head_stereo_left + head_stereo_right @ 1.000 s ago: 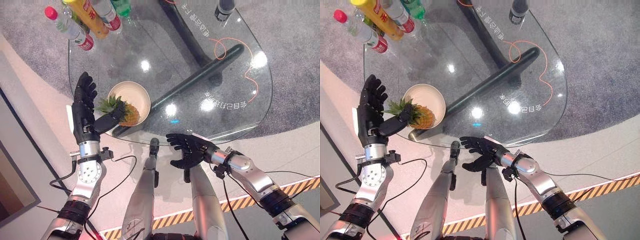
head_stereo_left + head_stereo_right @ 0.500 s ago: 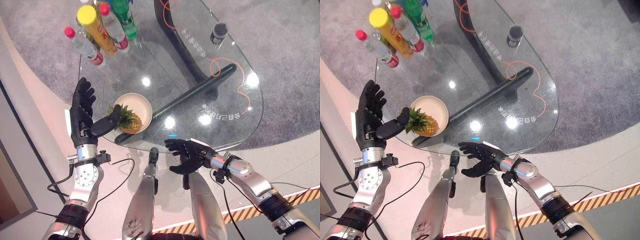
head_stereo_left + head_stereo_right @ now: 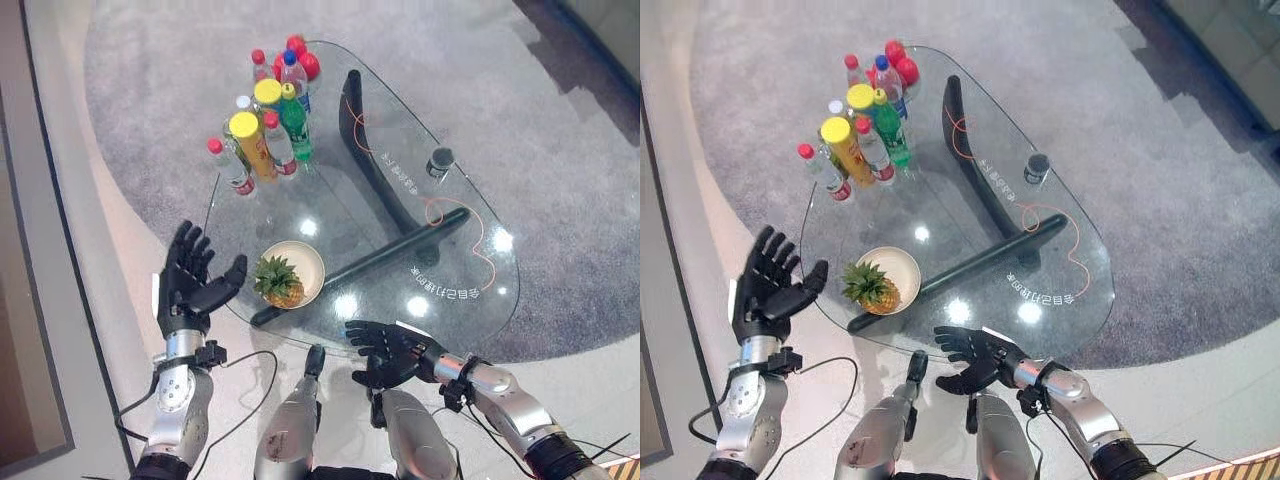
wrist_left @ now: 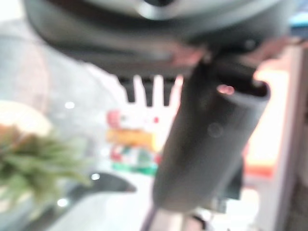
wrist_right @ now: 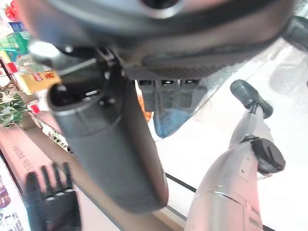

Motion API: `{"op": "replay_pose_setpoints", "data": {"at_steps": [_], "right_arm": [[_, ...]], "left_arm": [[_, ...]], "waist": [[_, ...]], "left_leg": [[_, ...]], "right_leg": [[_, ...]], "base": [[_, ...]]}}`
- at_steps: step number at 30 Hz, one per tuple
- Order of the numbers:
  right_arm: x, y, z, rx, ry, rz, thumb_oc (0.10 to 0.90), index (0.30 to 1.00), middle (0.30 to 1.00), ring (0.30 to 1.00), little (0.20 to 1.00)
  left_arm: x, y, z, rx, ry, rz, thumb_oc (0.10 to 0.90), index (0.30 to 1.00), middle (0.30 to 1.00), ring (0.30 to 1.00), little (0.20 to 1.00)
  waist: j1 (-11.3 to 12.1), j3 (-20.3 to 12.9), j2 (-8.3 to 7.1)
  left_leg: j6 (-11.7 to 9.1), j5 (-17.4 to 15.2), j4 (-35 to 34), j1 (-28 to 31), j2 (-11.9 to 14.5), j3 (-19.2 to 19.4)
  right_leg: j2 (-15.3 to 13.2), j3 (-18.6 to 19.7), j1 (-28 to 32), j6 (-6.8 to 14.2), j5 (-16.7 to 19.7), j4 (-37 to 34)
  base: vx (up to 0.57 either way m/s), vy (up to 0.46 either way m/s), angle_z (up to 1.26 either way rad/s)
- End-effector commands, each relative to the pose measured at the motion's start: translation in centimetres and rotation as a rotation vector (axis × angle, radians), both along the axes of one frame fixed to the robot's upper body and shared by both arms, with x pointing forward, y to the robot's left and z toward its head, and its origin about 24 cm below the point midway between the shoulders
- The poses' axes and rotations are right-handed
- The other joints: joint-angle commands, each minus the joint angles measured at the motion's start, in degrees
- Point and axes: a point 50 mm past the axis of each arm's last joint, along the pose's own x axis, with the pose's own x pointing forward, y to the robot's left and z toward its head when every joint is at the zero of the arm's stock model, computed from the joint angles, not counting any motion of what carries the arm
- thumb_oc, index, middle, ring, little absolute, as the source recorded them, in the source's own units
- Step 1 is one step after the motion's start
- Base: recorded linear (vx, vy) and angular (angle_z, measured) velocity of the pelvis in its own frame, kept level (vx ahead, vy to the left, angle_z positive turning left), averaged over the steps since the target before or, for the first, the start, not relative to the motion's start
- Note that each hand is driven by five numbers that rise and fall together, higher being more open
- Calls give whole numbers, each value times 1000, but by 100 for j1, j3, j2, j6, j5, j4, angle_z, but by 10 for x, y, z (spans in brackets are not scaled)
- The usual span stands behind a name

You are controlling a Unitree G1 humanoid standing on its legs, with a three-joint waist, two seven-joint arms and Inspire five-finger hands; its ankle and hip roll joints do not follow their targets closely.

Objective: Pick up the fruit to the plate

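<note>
We see the pineapple (image 3: 279, 281) resting on the plate (image 3: 305, 262) near the glass table's (image 3: 450, 250) near-left edge. Our left hand (image 3: 190, 286) hovers beside that edge, fingers spread and holding nothing; our right hand (image 3: 388, 350), fingers loosely apart, hangs at the near edge.

Left forearm: silver-grey cylindrical metal casing, perforated round plate near the wrist, dark clamp collar above it. Matte black jointed left hand (image 3: 187, 285) with a white panel along its outer edge. Right forearm: matching silver-grey segments with black bands; matte black jointed right hand (image 3: 392, 352), white patch at the outer edge.
</note>
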Motion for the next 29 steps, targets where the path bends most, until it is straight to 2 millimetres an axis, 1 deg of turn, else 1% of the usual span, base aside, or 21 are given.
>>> {"op": "replay_pose_setpoints", "data": {"at_steps": [1,6,10,11,14,15,16,18,19,20,22,25,29], "right_arm": [[-26,15,-19,89,74,33,800,900,900,900,900],[-44,8,-48,61,214,-71,800,900,900,900,900],[-56,2,-69,16,277,-164,800,900,900,900,900],[-61,-1,-79,-6,318,-219,800,900,900,900,900],[-71,-12,-91,-26,370,-297,800,900,900,900,900],[-76,-18,-98,-54,399,-335,800,900,900,900,900],[-77,-19,-100,-61,403,-340,800,900,900,900,900],[-84,-25,-109,-123,433,-385,800,900,900,900,900],[-91,-30,-115,-149,463,-431,800,900,900,900,900],[-94,-32,-119,-161,477,-459,800,900,900,900,900],[-99,-33,-124,-194,501,-491,800,900,900,900,900],[-108,-35,-129,-228,531,-507,800,900,900,900,900],[-116,-35,-134,-250,565,-520,800,900,900,900,900]], "left_arm": [[-16,15,-12,41,56,-14,800,900,900,900,900],[-37,12,-51,37,262,-63,800,900,900,900,900],[-52,8,-76,41,390,-132,800,900,900,900,900],[-59,6,-88,61,458,-163,800,900,900,900,900],[-71,5,-107,66,577,-211,800,900,900,900,900],[-77,4,-117,68,648,-220,800,900,900,900,900],[-79,3,-120,62,666,-223,800,900,900,900,900],[-89,2,-134,34,764,-224,800,900,900,900,900],[-97,0,-143,22,842,-228,800,900,900,900,900],[-103,-1,-149,13,887,-230,800,900,900,900,900],[-113,-5,-158,-1,954,-233,800,900,900,900,900],[-119,-6,-164,-44,1000,-229,800,900,900,900,900],[-119,-9,-165,-53,1009,-243,800,900,900,900,900]], "waist": [[70,-1224,-538],[43,-1543,-566],[7,-1700,-562],[-20,-1783,-548],[-69,-1892,-522],[-95,-1945,-509],[-101,-1954,-506],[-138,-2020,-485],[-151,-2076,-468],[-166,-2110,-464],[-209,-2168,-458],[-253,-2218,-444],[-291,-2251,-445]], "left_leg": [[102,-437,33,270,-553,72],[107,-476,-184,600,-494,200],[123,-522,-241,716,-473,302],[136,-541,-269,751,-466,368],[147,-578,-292,797,-463,464],[150,-593,-294,807,-458,520],[152,-597,-294,810,-457,535],[157,-622,-294,819,-446,610],[161,-643,-294,830,-447,643],[171,-650,-294,829,-450,665],[178,-669,-294,825,-441,735],[195,-691,-294,831,-440,800],[211,-711,-294,838,-432,859]], "right_leg": [[-322,-275,810,383,500,-1043],[-316,-259,1107,419,537,-1251],[-327,-248,1186,446,547,-1315],[-334,-233,1204,462,555,-1345],[-340,-203,1213,491,573,-1383],[-344,-186,1207,500,583,-1394],[-345,-180,1205,502,583,-1394],[-350,-161,1191,507,585,-1394],[-350,-149,1190,507,580,-1394],[-347,-128,1182,507,581,-1394],[-346,-97,1162,505,583,-1394],[-348,-70,1150,500,588,-1394],[-351,-51,1140,496,598,-1394]], "base": [[75,-45,14],[31,-7,12],[0,0,0],[0,0,0],[4,11,-1],[0,0,0],[3,33,-8],[0,46,-10],[7,58,-8],[10,51,-12],[3,40,-14],[-1,40,-11],[0,0,0]]}}
